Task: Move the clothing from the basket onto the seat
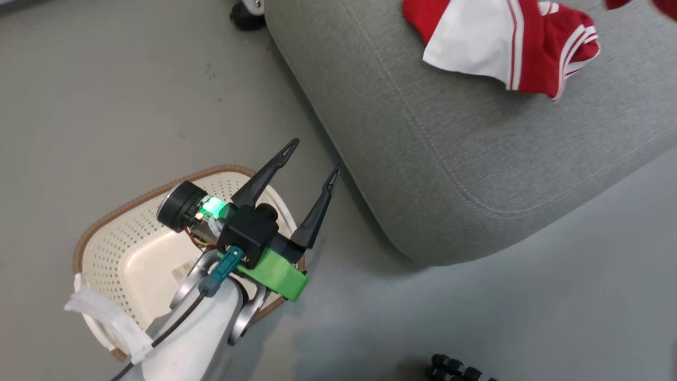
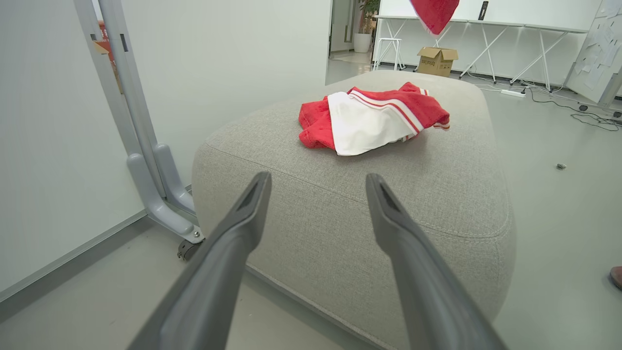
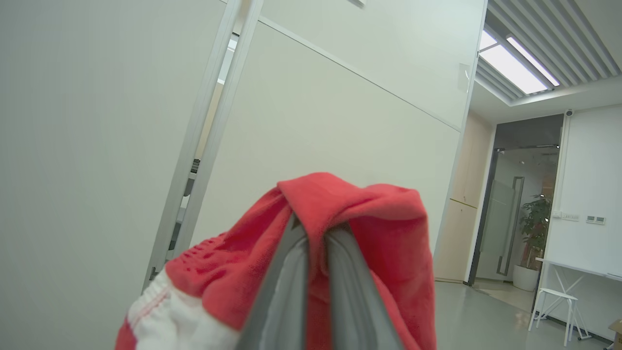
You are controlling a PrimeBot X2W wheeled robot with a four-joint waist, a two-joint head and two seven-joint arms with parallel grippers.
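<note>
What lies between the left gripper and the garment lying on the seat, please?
Just a bare grey stretch of the seat, as the left wrist view shows; nothing rests between the left gripper and the garment.

I can read nothing for certain. The cardboard box far across the room carries dark print on its side, too small for me to make out. A small label sits on the bottom of the basket, and its print is blurred. The sheets on the tilted board are too small to read. The clothing shows me only plain red, white and stripes.
</note>
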